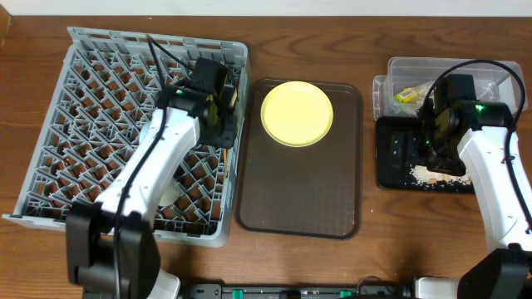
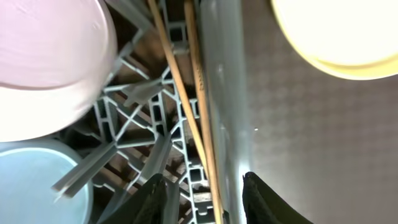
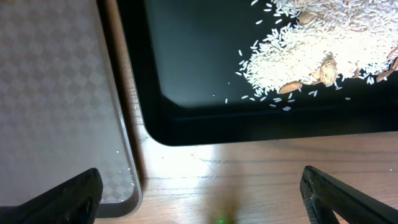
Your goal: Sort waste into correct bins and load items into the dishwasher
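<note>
- Because the chopsticks [image 2: 199,74] are so thin, they may slip down through a hole in the dish rack [image 1: 91,91]. They lie side by side on the grid, right along the rack's right wall.
- When the left claw [image 2: 207,199] lifts away, a finger might catch a stick and flick it over the wall. The claw is partly open and holds nothing. The sticks run between its fingers without being pinched.
- If that arm swings left, it may bump the white bowl [image 2: 43,56] or the light blue bowl [image 2: 28,186]. Both sit in the rack, close beside the sticks.
- I think the yellow plate [image 1: 297,114] goes in next. It rests flat on the brown tray [image 1: 299,191], so a claw may only push it around and not get under its rim.
- If the right claw [image 3: 199,199] dips, it may knock the black tray [image 3: 186,74] and spill the food scraps [image 3: 311,43] onto the table [image 3: 236,168]. It is wide open, holds nothing, and hangs over the tray's edge.
- Behind it, the yellow snack wrapper [image 1: 406,95] lies in the clear tub [image 1: 499,71].
- No words or brand names can be read anywhere. The wrapper is too small to read, and one stick has a tiny dark mark I cannot make out.
</note>
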Action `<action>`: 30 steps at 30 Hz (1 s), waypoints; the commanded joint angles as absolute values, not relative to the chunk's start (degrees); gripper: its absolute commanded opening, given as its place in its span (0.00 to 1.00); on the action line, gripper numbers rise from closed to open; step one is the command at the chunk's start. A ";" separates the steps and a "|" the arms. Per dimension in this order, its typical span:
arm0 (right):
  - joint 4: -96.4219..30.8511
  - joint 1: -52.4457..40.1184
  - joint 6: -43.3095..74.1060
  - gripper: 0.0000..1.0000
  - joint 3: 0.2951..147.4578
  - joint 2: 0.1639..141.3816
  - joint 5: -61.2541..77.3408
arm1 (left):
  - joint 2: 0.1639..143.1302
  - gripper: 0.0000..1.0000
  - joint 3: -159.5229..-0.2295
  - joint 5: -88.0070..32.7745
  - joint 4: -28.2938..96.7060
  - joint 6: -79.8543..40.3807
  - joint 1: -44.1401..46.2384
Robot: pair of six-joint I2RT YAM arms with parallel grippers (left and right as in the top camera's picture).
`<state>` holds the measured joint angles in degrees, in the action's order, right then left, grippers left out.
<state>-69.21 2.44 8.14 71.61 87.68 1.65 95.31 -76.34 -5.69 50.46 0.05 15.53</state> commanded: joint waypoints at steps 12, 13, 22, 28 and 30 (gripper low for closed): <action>-69.06 2.50 8.75 0.99 72.16 86.56 1.56 | 91.79 0.51 -77.06 -16.27 35.42 -0.21 24.82; -69.06 2.50 8.75 0.99 72.16 86.56 1.56 | 93.10 0.51 -77.06 -16.27 33.78 -0.21 26.17; -69.01 2.50 8.97 0.99 72.16 86.56 1.98 | 105.65 0.60 -77.06 -16.25 20.58 -0.19 34.68; -69.10 2.50 8.97 0.99 72.16 86.56 1.98 | 113.36 0.61 -77.06 -15.25 15.81 0.25 36.36; -69.14 2.50 8.97 0.99 72.16 86.56 1.98 | 115.59 0.61 -77.06 -13.87 15.70 0.40 36.36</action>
<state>-69.14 2.44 8.36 71.64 87.68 1.72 112.66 -77.49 -15.97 15.97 -0.12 36.47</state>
